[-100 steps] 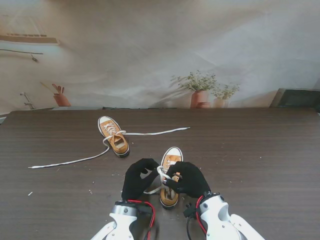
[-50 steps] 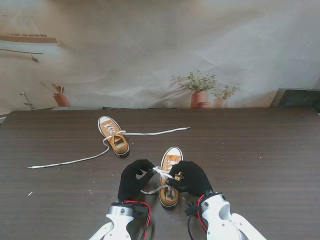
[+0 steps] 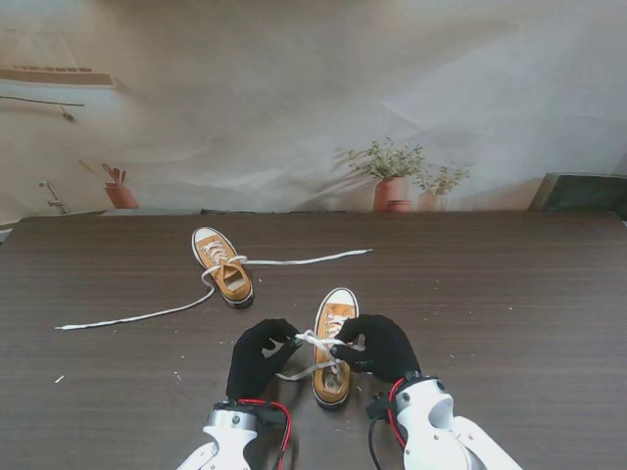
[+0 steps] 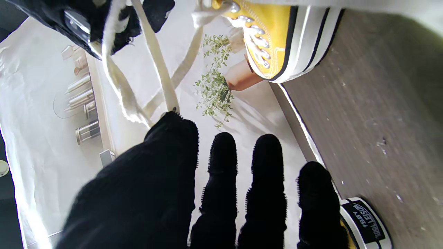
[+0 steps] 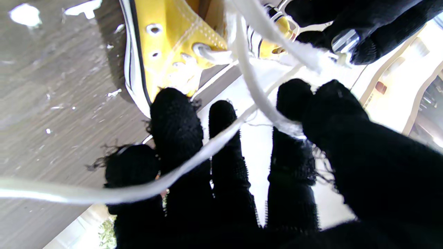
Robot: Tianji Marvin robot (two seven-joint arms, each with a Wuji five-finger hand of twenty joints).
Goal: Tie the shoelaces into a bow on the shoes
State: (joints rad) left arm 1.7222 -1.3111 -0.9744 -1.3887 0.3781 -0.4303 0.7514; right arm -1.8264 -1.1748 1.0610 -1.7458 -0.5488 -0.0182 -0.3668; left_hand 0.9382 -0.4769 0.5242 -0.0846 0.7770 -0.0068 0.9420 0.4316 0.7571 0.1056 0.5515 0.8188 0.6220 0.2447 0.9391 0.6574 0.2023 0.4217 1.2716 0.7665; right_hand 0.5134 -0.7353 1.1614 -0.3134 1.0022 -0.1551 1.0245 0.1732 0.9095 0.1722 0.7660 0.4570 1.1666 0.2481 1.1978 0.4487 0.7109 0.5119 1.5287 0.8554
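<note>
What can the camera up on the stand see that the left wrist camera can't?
Only the stand view shows the far shoe with its long loose lace lying across the table, and the right hand whole.

Only the left wrist view shows the near shoe's metal eyelets and striped sole close up.

Both show the left hand pinching the near shoe's white lace, and the potted plant.

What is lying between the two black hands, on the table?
Between the left hand and right hand lies the nearer yellow shoe, its white lace pinched between them. The right hand covers part of the shoe's right side.
</note>
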